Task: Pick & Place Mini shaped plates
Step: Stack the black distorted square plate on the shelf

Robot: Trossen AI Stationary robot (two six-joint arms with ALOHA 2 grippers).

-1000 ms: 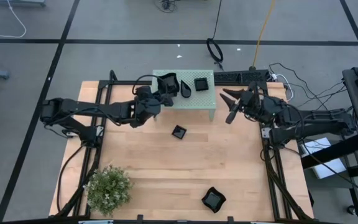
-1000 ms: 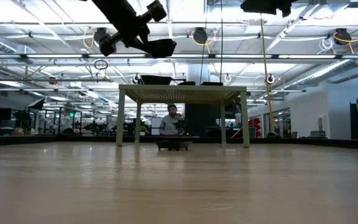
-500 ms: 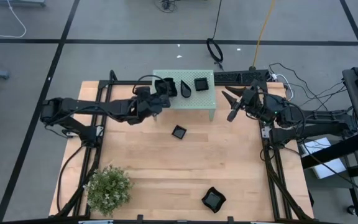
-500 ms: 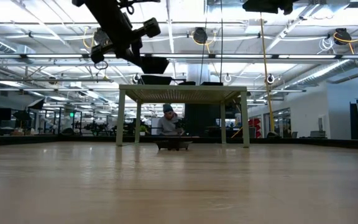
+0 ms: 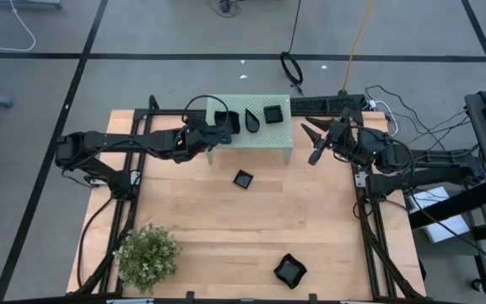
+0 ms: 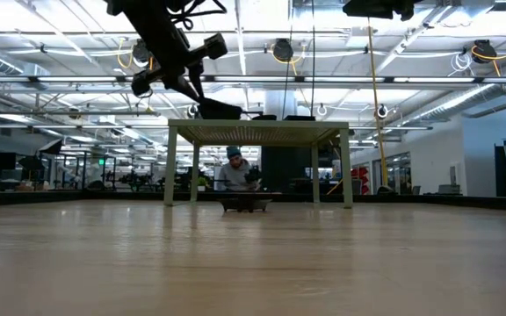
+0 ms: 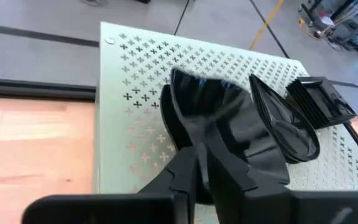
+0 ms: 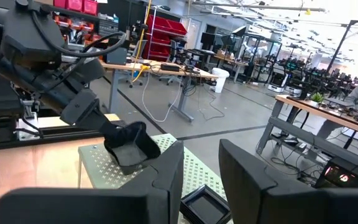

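A wavy-edged plate (image 7: 204, 102) is between the opening fingers of the left gripper (image 5: 218, 127), at the stand (image 5: 281, 139) top's left end, touching or just above it, cannot tell. A teardrop plate (image 5: 252, 120) and square plate (image 5: 273, 114) are seen beside it on the stand. Right gripper (image 5: 315, 143) is parked right of the stand, fingers apart, empty. Two plates are left on the table (image 5: 226, 236).

Wooden desk (image 5: 226, 219) on grey floor; mint-green perforated stand (image 5: 282, 135) at far edge, on four legs; bushy green plant (image 5: 147, 253) at near left corner; seated person (image 6: 234, 171) beyond stand in low view; black power strip (image 5: 326, 103) right of stand
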